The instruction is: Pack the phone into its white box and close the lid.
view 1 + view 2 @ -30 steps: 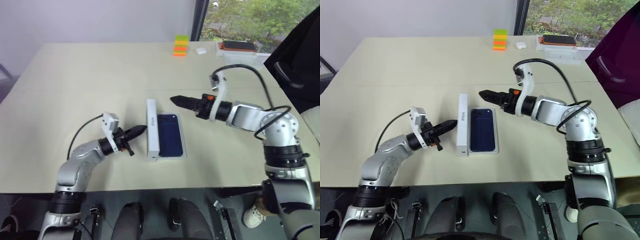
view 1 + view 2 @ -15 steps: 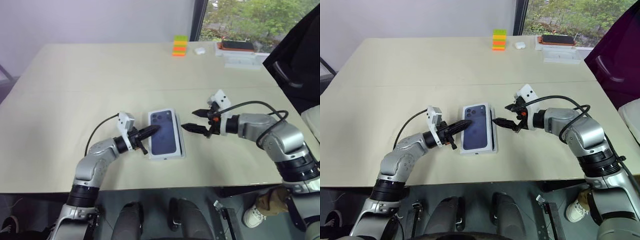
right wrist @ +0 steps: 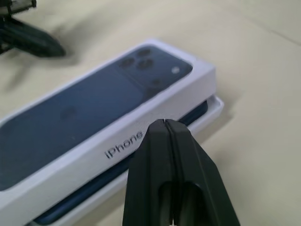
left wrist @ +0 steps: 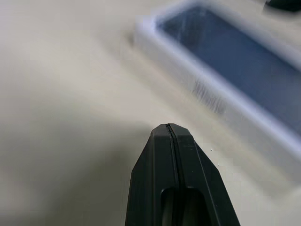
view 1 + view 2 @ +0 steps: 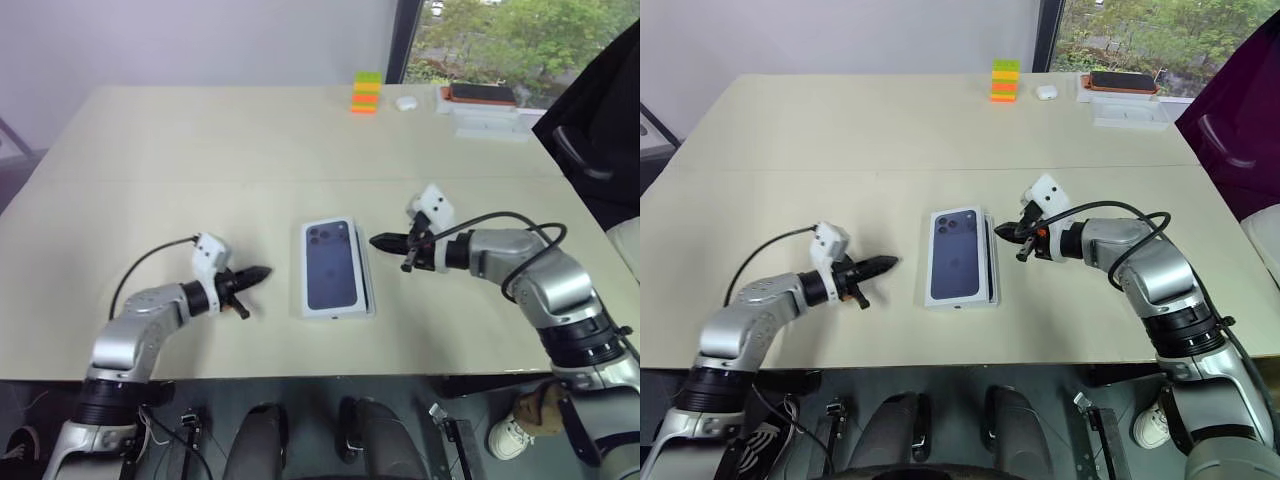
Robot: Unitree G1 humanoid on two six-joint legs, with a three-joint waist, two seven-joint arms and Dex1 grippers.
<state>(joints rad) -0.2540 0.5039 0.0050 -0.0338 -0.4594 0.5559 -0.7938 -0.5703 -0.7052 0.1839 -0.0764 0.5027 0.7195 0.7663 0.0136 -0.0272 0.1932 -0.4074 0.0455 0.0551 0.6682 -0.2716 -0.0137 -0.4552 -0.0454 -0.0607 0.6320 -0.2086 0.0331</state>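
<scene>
Right wrist view: lid [image 3: 89, 113] lying askew over the white box [image 3: 207, 113], a strip of phone [image 3: 195, 113] uncovered, so right gripper [image 3: 164, 125], pressed together, placed beside it probably for nudging, left gripper [image 5: 262, 271] also together, apart.

An office or meeting-room setting used for robot testing. A wide, pale beige desk [image 5: 200, 150] stands against a plain light wall [image 5: 200, 40]. A tall window with a dark frame [image 5: 1048, 40] shows green trees [image 5: 1140, 30] outside. Near the far edge sit a small stack of coloured blocks [image 5: 365, 92], a small white case [image 5: 405, 102] and a clear tray [image 5: 485, 115]. A dark chair [image 5: 1230, 120] stands at the right side.
</scene>
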